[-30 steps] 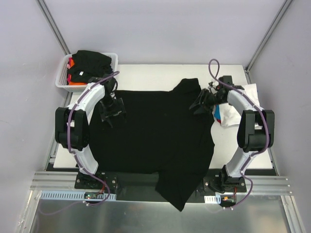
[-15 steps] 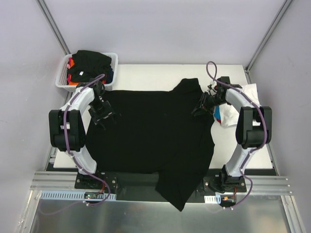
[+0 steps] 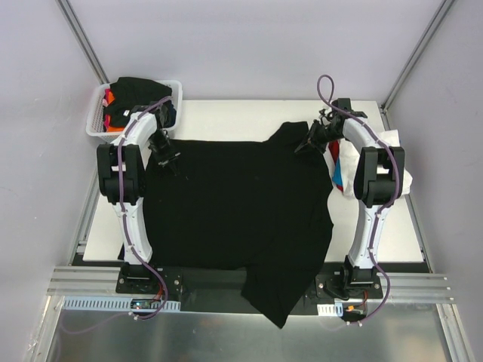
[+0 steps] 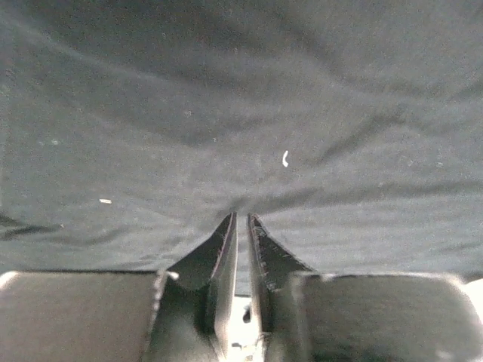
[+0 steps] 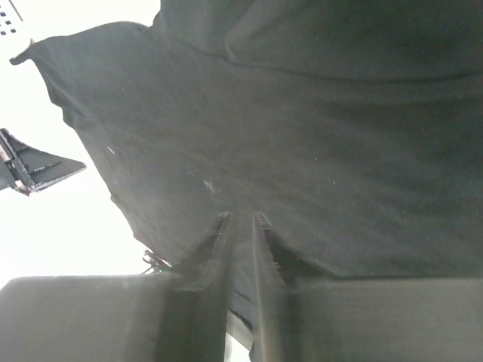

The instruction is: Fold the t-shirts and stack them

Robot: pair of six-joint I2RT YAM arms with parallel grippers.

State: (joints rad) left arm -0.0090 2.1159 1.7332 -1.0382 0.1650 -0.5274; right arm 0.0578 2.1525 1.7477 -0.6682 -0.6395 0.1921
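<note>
- Black t-shirt [image 3: 241, 204] lies spread across most of the counter [image 3: 226, 113]. Its near part hangs over the front edge, between the two arm bases.
- Far right corner of the black t-shirt is lying flat, with a sleeve sticking out toward the back.
- Left gripper [image 3: 167, 157] sits at the far left corner of the black t-shirt, just in front of the basket [image 3: 94, 130].
- Left wrist view: left gripper [image 4: 241, 219] has its fingers [image 4: 223, 249] drawn nearly together, holding nothing, above the black t-shirt [image 4: 241, 113]. The cloth lies nearly flat below the fingertips.
- Right gripper [image 3: 308, 143] is at the far right corner.
- Right wrist view: right gripper [image 5: 240, 219] has its fingers [image 5: 219, 249] close together, empty, above the black t-shirt [image 5: 317, 151]. The cloth lies flat on the pale counter [image 5: 45, 234].
- Basket stands at the far left corner of the counter. It holds dark clothes [image 3: 139, 94] on top, with orange cloth [image 3: 111, 98] at its left side.
- White t-shirt [image 3: 392, 143] lies crumpled at the right edge of the counter, beside the right arm. Red and blue cloth [image 3: 337, 175] shows at its inner side, touching the edge of the black t-shirt.
</note>
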